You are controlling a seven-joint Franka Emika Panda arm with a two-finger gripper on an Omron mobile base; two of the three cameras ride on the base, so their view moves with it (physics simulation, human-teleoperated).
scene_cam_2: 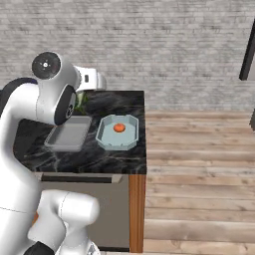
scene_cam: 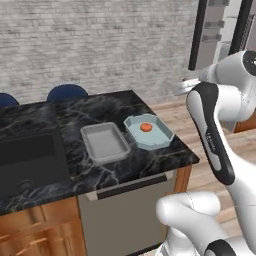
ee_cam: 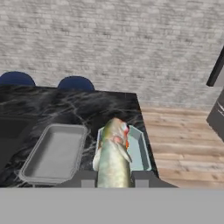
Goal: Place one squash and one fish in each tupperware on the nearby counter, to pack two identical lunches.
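Note:
My gripper (ee_cam: 113, 178) is shut on a long, slender yellow-green fish (ee_cam: 113, 153), which points away from the hand. It hangs above the near end of the black marble counter (scene_cam: 75, 115). Beneath its far end lies the pale blue octagonal tupperware (ee_cam: 141, 151) (scene_cam: 162, 136) (scene_cam_2: 105, 137). One orange-red squash (scene_cam: 146, 127) (scene_cam_2: 119, 128) rests inside that tupperware. In the hand view the fish hides most of the squash, leaving an orange edge. A sliver of the fish (scene_cam_2: 82, 99) shows under the hand in the right base view.
An empty grey rectangular tray (scene_cam: 106, 142) (ee_cam: 54, 153) lies just left of the tupperware. A black sink basin (scene_cam: 30, 160) is sunk into the counter further left. Two blue chair backs (scene_cam: 66, 92) stand behind the counter. Wooden floor (scene_cam_2: 199, 164) opens to the right.

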